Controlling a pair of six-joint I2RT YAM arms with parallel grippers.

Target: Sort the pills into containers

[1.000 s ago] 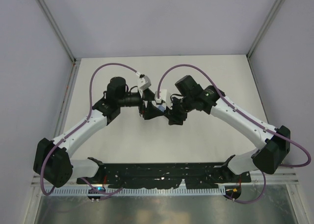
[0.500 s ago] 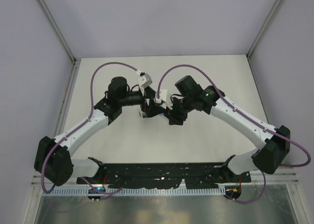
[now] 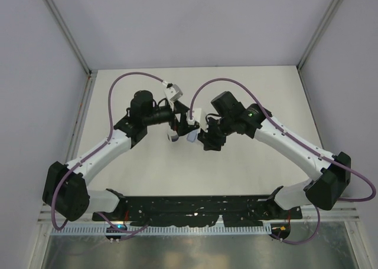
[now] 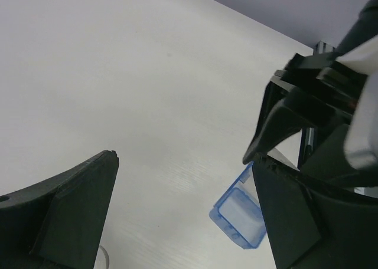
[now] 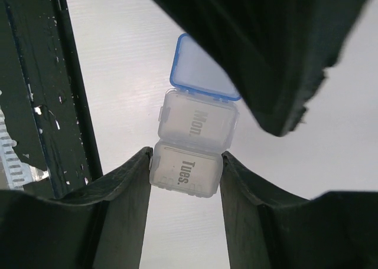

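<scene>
The container I see is a small translucent pill box point(image 5: 192, 145) with two compartments marked "Mon." and "Tues." and an open blue lid point(image 5: 204, 68). My right gripper point(image 5: 186, 177) is shut on the "Tues." compartment and holds it above the table. The blue lid also shows in the left wrist view point(image 4: 239, 213), next to my right-hand finger point(image 4: 295, 222). My left gripper point(image 4: 183, 210) is open and empty, jaws wide apart. In the top view both grippers, left point(image 3: 177, 130) and right point(image 3: 199, 136), meet at the box point(image 3: 192, 137). No pills and no dark bottle show.
A small whitish object point(image 3: 173, 137) lies under my left gripper; a round clear rim point(image 4: 101, 258) shows at the left wrist view's bottom edge. The black base frame point(image 3: 195, 207) runs along the near edge. Walls close the left, back and right.
My left arm has moved slightly forward. The right arm has barely moved.
</scene>
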